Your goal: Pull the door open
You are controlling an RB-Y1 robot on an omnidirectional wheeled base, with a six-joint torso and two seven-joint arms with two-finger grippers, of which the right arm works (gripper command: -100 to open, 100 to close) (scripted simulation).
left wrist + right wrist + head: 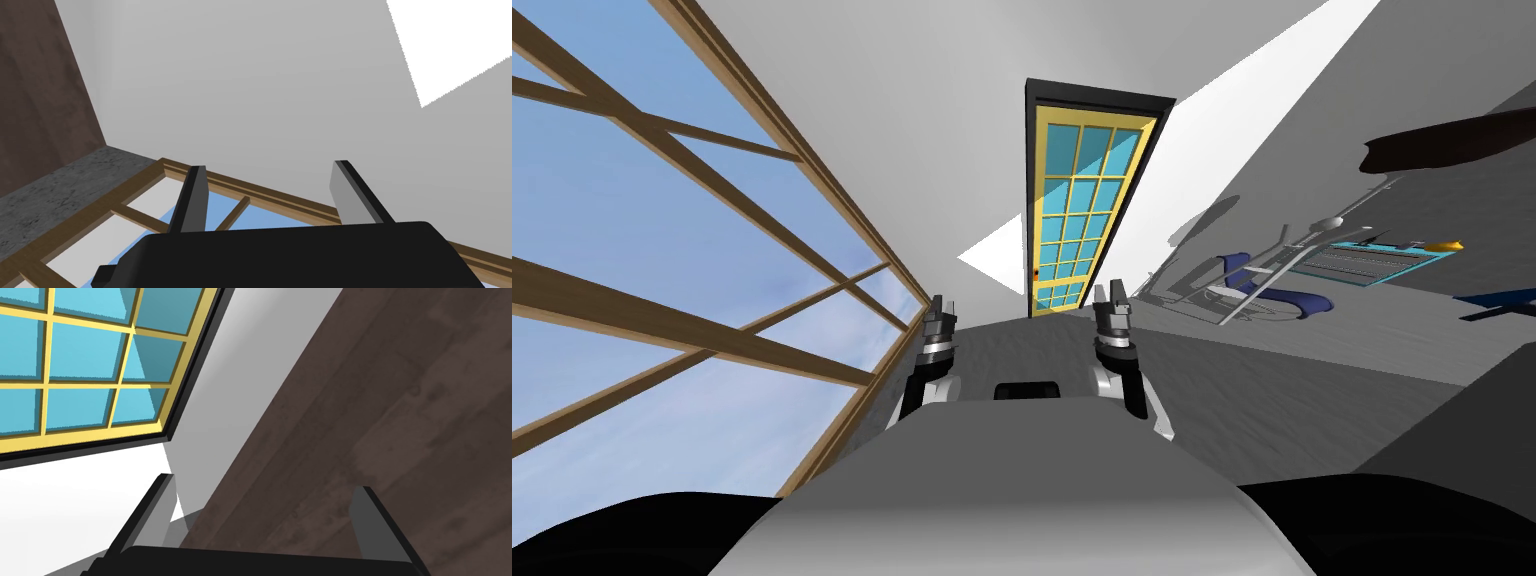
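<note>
- In the head view, the yellow-framed door (1077,210) with teal glass panes is being shown at the far end of the room. It appears shut in its black frame (1162,110), and it is standing well apart from the robot.
- A small orange handle (1036,273) is being shown on the door's left edge.
- The left end effector (943,312) and the right end effector (1112,300) are being held side by side ahead of the chest. Both are empty, probably because the door is not yet within reach.
- A large wood-framed window (712,300) is being shown along the robot's left.
- In the left wrist view, the fingers (192,200) are being held apart with nothing between them. This arm is judged to be idle.
- In the right wrist view, the fingers (367,518) are likewise being held apart and empty.
- The door's panes and dark frame are being seen beyond these fingers, not touched, beside a dark brown wood-grained plane (375,413).
- The approach is judged to be the step in hand. The handle cannot be gripped until the gap is closed.
</note>
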